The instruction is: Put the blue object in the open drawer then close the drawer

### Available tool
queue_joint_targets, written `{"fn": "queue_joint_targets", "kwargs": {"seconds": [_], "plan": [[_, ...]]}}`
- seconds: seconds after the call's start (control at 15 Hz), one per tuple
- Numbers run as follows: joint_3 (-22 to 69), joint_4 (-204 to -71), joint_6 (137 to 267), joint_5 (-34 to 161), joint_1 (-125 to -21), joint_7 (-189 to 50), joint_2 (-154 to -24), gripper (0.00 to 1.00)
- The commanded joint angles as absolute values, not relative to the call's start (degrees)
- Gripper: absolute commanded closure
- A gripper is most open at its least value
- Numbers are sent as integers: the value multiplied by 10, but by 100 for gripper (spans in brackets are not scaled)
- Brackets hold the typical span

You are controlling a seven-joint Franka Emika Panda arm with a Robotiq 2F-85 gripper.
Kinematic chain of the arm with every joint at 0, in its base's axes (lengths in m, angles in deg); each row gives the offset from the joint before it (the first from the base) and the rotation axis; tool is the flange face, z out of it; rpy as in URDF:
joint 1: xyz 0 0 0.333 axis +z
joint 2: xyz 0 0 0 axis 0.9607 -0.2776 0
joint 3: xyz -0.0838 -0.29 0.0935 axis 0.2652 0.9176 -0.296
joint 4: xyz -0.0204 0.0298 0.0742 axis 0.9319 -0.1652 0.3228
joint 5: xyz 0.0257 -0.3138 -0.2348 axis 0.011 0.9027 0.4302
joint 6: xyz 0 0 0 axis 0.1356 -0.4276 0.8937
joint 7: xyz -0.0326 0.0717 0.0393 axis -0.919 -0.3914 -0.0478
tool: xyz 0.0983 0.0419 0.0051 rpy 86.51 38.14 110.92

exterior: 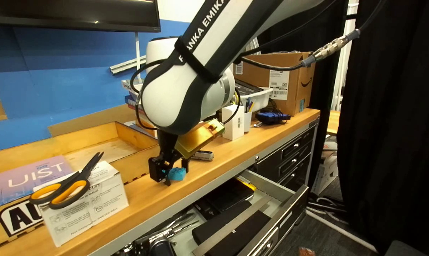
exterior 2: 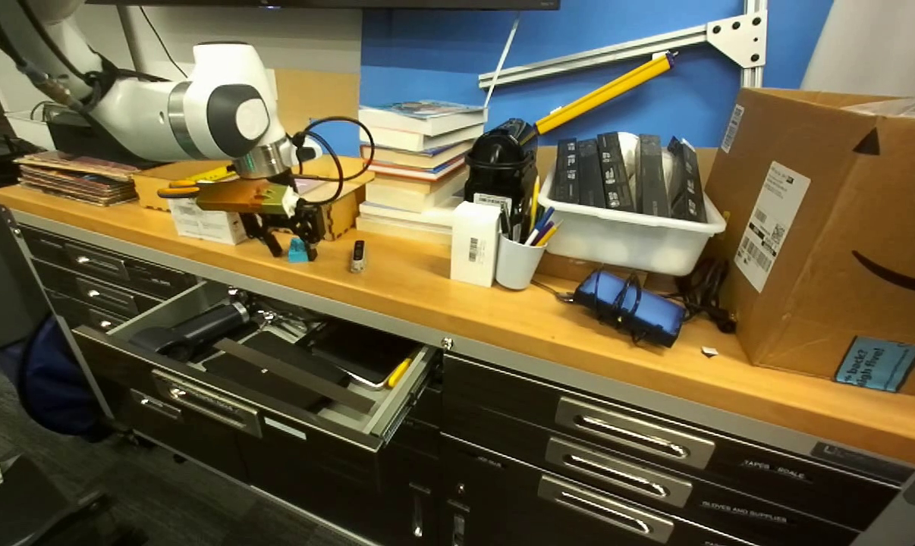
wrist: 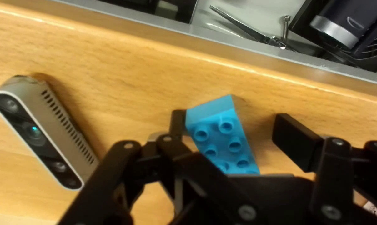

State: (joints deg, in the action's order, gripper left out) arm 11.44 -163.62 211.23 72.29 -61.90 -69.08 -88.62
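Claw (wrist: 237, 132): spread, its fingers (wrist: 296, 143) either side of the blue brick (wrist: 219, 134), one just beside or touching (cannot tell), the other apart.
Blue brick: on the worktop (exterior 2: 412, 284), above the drawer (exterior 2: 336, 455).
Small camera (wrist: 46, 131): likewise above the drawer.
Drawer: pulled out, metal tools (wrist: 253, 33) inside.
Cardboard box (exterior 2: 829, 227): well past the drawer.

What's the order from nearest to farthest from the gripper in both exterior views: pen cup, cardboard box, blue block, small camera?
1. Blue block: inside the open gripper.
2. Small camera: right of the gripper, on the worktop.
3. Pen cup: farther right, beside the white box.
4. Cardboard box: farthest right, past the pen cup.
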Motion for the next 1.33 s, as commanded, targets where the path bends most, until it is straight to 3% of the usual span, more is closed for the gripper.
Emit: {"fn": "queue_joint_targets", "kwargs": {"seconds": [0.0, 0.27, 0.6, 1.07, 1.13, 1.2, 1.27], "plan": [[128, -1622, 2088, 755, -602, -717, -888, 58], [134, -1661, 2044, 773, -610, -720, -845, 85], [134, -1749, 1973, 738, -641, -677, -780, 87], [134, -1863, 2069, 756, -645, -763, -822, 87], [133, -1868, 2081, 746, -643, -771, -831, 85], [133, -1874, 2094, 747, -640, -782, -836, 39], [132, -1877, 2097, 737, -640, -779, -833, 38]]}}
